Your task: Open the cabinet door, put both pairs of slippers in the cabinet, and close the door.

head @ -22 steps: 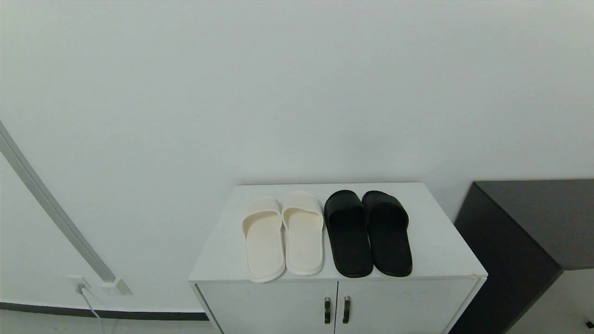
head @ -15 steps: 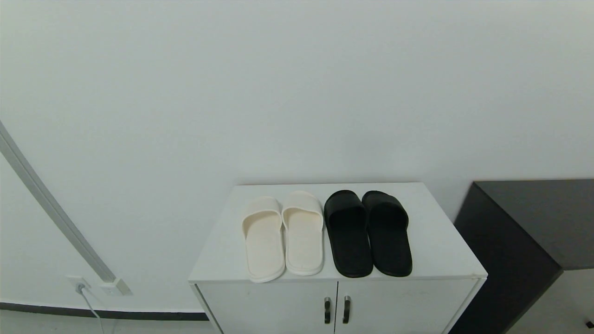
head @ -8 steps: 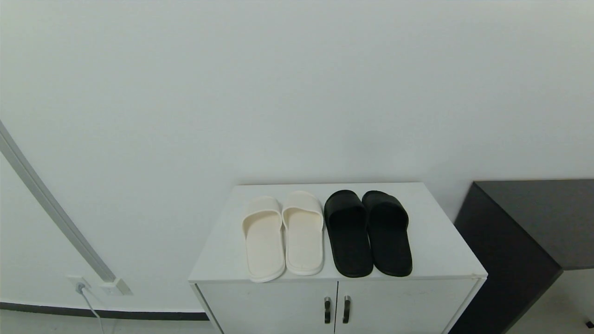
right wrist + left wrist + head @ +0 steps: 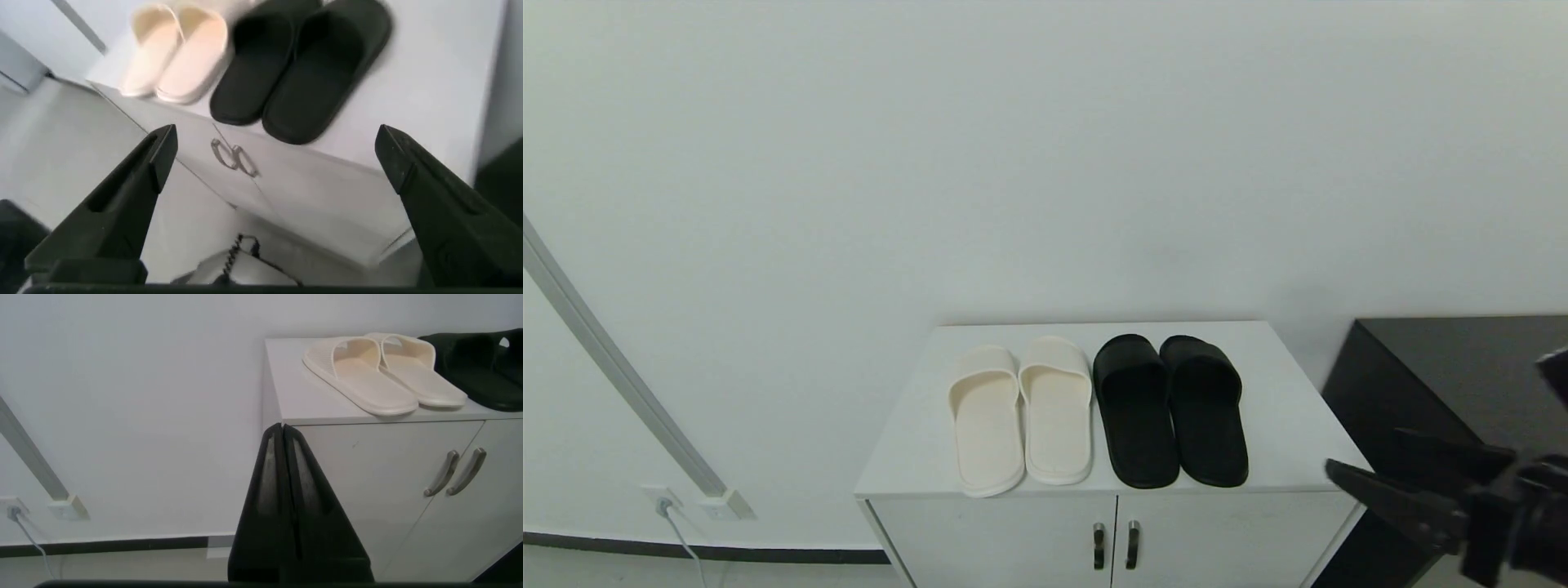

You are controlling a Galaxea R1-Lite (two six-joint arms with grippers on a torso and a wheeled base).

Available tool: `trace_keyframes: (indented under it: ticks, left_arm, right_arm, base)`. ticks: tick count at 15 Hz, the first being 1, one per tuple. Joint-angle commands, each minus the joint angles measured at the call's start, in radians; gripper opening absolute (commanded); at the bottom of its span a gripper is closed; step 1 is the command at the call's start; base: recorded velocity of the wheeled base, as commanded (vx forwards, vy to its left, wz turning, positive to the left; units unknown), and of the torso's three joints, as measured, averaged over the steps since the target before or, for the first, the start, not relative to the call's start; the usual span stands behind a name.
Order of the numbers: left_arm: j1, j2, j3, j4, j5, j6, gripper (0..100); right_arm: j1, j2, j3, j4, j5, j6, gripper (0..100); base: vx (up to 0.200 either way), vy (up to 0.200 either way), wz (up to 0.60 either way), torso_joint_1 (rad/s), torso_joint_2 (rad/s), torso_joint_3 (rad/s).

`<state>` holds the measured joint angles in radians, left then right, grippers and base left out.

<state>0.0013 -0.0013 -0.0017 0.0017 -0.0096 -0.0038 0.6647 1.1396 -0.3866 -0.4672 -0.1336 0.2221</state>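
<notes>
Sitting side by side on top of the white two-door cabinet point(image 4: 1294, 433), lower centre of the head frame, are the pair of cream open-toe slippers point(image 4: 1021, 416) and, just right of it, the pair of black rubber slippers point(image 4: 1172, 412). Both doors are sitting shut, with the two metal handles point(image 4: 1115, 545) close together at the seam. The right gripper point(image 4: 1361, 447) is hovering at lower right near the cabinet's front corner, spread wide and empty. The left gripper point(image 4: 282, 433) is clenched on nothing, facing the cabinet's left front corner.
</notes>
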Motion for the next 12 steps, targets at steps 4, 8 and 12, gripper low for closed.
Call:
trace_keyframes:
  ticks: [4, 8, 12]
  left_arm:
    - [0.0, 0.001, 0.0, 0.0, -0.001, -0.001, 0]
    - [0.0, 0.001, 0.0, 0.0, -0.001, -0.001, 0]
    - [0.0, 0.001, 0.0, 0.0, -0.001, -0.001, 0]
  right_arm:
    - [0.153, 0.494, -0.121, -0.268, -0.284, 0.066, 100]
    - [0.153, 0.71, -0.222, -0.426, -0.434, 0.065, 100]
    - [0.131, 0.879, -0.382, -0.442, -0.5, 0.063, 100]
  base:
    - [0.0, 0.0, 0.0, 0.0, 0.0, 0.0]
    - [0.0, 0.0, 0.0, 0.0, 0.0, 0.0]
    - [0.0, 0.0, 0.0, 0.0, 0.0, 0.0]
